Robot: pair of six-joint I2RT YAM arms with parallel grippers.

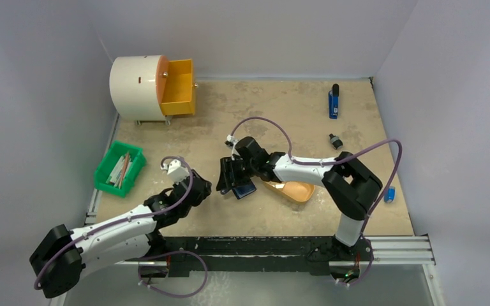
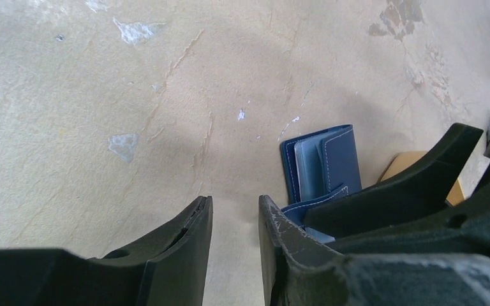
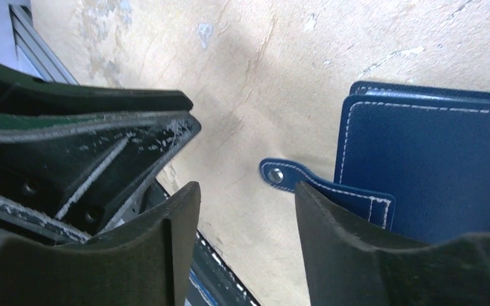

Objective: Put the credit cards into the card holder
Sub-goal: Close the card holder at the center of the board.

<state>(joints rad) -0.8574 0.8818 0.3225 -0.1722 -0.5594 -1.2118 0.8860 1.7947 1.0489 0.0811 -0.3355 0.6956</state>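
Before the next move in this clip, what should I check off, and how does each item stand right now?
1. Right hand free: ok, jaws apart, gripping nothing.
2. Left hand free: ok, jaws parted over the bare table, nothing between them.
3. Card holder lying on the table: ok, beside the right hand.
4. Snap tab undone: ok, it sticks out loose from the holder's edge.
5. Inner pockets reachable: cannot tell; they show in the left wrist view, but the right hand hides part of the holder.
6. Credit cards located: cannot tell; a white piece that may be a card shows in the tan tray.
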